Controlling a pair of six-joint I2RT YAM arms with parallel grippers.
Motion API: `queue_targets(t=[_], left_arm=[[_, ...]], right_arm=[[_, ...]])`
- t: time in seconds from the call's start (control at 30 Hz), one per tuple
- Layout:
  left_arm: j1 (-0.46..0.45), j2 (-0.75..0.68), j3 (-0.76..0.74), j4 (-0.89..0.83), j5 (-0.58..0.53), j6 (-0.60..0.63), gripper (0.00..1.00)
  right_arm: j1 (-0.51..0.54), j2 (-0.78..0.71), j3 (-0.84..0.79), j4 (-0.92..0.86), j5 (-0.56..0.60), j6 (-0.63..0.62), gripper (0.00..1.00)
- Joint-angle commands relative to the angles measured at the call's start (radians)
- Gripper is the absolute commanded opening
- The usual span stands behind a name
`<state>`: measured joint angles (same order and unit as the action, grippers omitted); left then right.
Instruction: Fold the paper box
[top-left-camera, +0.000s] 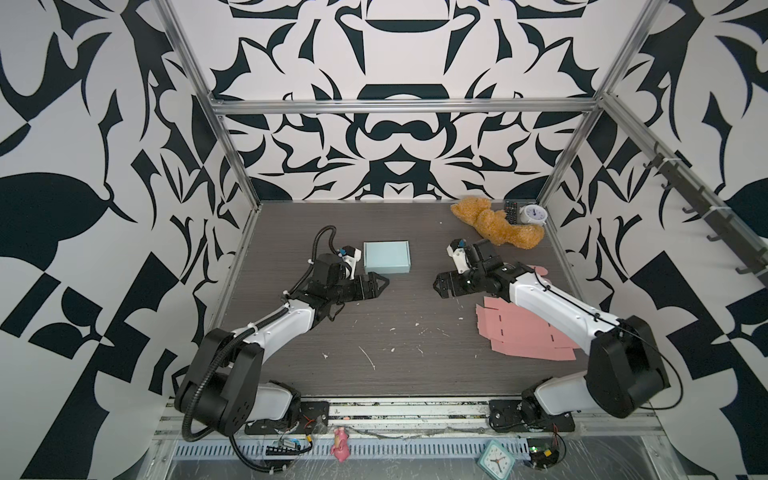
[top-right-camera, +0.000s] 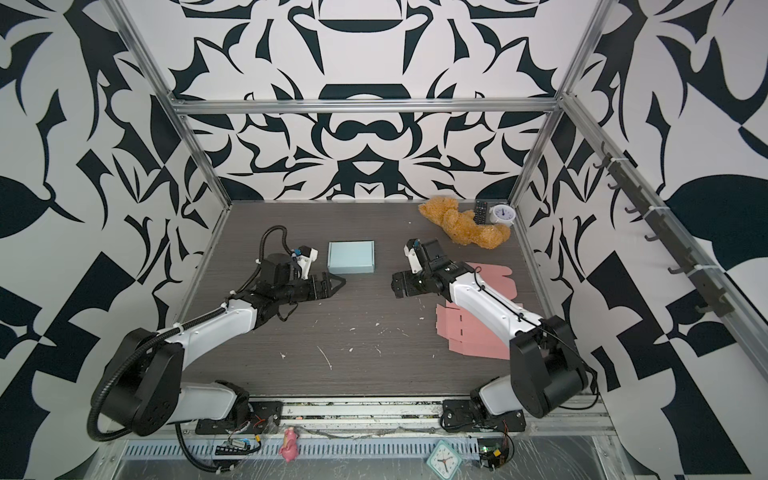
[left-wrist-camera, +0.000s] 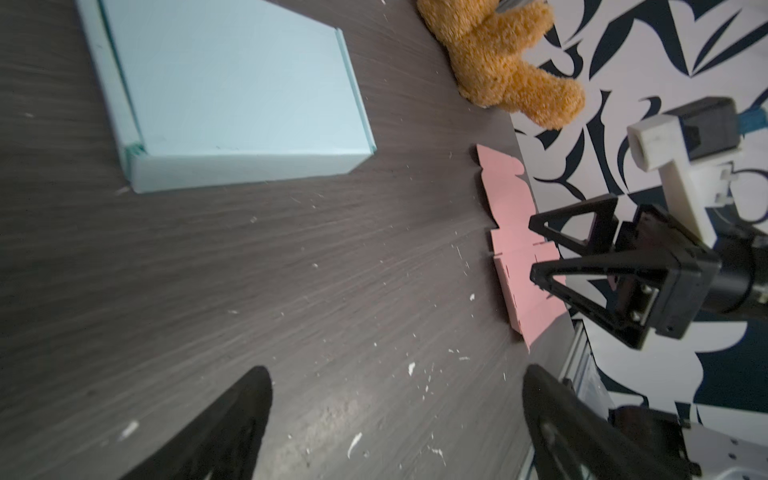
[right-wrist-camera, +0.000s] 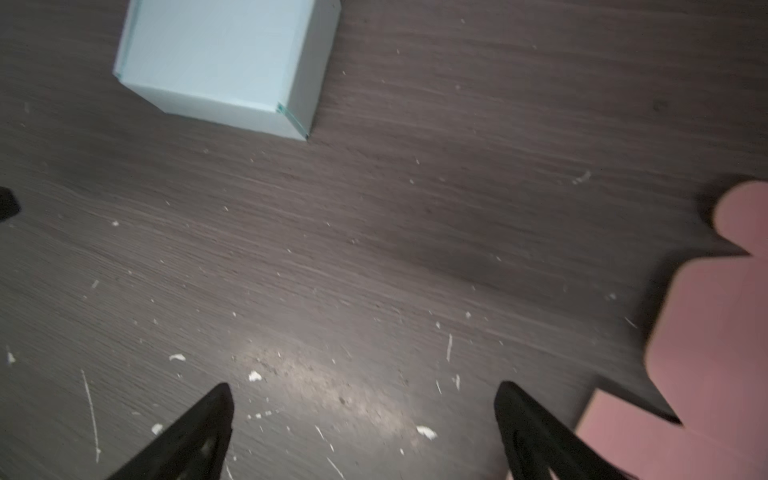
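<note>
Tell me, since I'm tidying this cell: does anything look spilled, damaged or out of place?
White scraps litter the tabletop toward the front middle. A teddy bear lies slumped in the far right corner, unrelated to folding. The blue box looks neatly closed, undamaged.

Walls: white panels (top-left-camera: 395, 137) covered in large black abstract shapes, closing in three sides.
Frame: aluminium bars (top-left-camera: 399, 106) along the wall edges, one crossing the back wall.
Tabletop: dark grey wood grain (top-left-camera: 395, 357), strewn with white flecks.
Hook rail: dark rail of hooks (top-left-camera: 706, 220) on the side wall, well out past the right gripper (top-left-camera: 436, 286).
Back corner: brown plush bear (top-left-camera: 494, 224), black remote (top-left-camera: 510, 212) and white alarm clock (top-left-camera: 533, 215), behind the right gripper by the back wall.
Front edge: slotted grey duct (top-left-camera: 415, 449), well to the near side of the left gripper (top-left-camera: 382, 284), with a teal clock (top-left-camera: 496, 458) and pink toy (top-left-camera: 340, 444).
Light: even, soft shadows.
</note>
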<state>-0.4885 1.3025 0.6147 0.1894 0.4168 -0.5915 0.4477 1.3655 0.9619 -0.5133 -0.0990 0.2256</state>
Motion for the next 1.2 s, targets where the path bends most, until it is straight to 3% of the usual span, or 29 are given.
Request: queue_targets(t=[0.0, 0.27, 0.5, 0.6, 0.97, 1.17], left_arm=[[-0.068, -0.078, -0.04, -0.018, -0.043, 0.003, 0.96], [-0.181, -0.18, -0.132, -0.027, -0.097, -0.013, 0.96], [-0.222, -0.236, -0.181, -0.008, -0.115, -0.036, 0.96], [-0.223, -0.255, -0.189, -0.009, -0.11, -0.033, 0.96], [-0.223, -0.294, -0.206, -0.012, -0.105, -0.041, 0.95], [-0.223, -0.269, -0.225, 0.071, -0.072, -0.074, 0.95]], right_arm=[[0.012, -0.077, -0.01, -0.19, 0.127, -0.021, 1.0], [0.013, -0.104, -0.004, -0.285, 0.207, 0.003, 1.0], [0.013, 0.078, 0.052, -0.293, 0.238, 0.001, 0.97], [0.013, 0.169, 0.093, -0.335, 0.275, 0.005, 0.92], [0.013, 0.243, 0.078, -0.31, 0.308, 0.056, 0.75], [0.014, 0.276, 0.074, -0.316, 0.321, 0.084, 0.55]])
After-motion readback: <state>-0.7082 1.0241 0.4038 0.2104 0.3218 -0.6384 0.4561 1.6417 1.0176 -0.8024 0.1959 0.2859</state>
